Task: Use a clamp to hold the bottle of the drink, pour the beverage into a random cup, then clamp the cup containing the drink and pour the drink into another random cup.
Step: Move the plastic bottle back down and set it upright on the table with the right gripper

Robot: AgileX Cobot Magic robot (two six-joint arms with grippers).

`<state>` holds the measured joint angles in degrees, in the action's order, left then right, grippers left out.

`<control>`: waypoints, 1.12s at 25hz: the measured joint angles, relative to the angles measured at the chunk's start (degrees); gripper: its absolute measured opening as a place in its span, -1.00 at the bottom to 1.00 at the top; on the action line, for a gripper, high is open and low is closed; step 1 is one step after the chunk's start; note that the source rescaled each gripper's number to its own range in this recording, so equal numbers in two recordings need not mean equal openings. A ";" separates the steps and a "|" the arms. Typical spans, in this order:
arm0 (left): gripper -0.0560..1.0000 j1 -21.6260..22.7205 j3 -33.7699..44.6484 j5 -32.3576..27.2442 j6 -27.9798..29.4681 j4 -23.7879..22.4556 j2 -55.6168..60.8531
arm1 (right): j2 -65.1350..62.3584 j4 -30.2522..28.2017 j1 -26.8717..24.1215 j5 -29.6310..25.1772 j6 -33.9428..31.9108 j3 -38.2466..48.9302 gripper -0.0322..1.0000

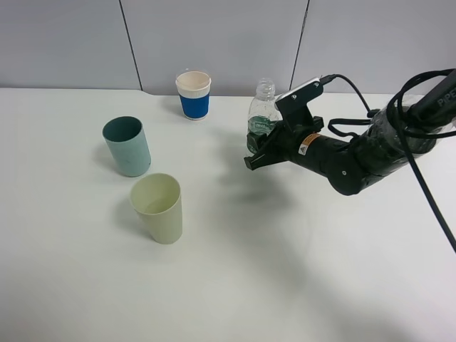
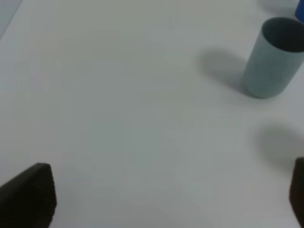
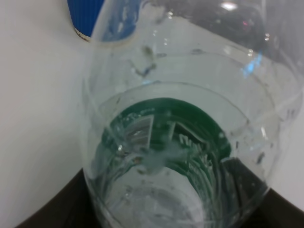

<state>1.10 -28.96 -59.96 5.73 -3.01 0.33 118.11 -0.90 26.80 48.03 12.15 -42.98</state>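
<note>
Exterior high — bottle inside clamp

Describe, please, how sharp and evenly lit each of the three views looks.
Exterior high: sharp, evenly lit, with faint soft shadows beside the teal plastic tumbler and the pale yellow-green plastic tumbler. Left wrist: soft overall, the teal plastic tumbler slightly blurred. Right wrist: the clear plastic bottle with a green label fills the frame, too close to focus, with glare spots on its wall.
</note>
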 joint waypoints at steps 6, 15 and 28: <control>1.00 0.00 0.00 0.00 0.00 0.00 0.00 | 0.11 0.00 0.00 0.63 0.00 0.05 0.59; 1.00 0.00 0.00 0.00 0.06 0.00 0.00 | -5.92 0.00 0.00 0.55 0.53 0.16 0.99; 1.00 0.00 0.00 0.00 0.00 -0.05 0.00 | -23.82 0.90 -3.67 -11.09 0.58 0.26 0.99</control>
<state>1.10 -28.96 -59.96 5.73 -3.07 0.33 94.29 0.00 23.14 36.94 12.73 -42.72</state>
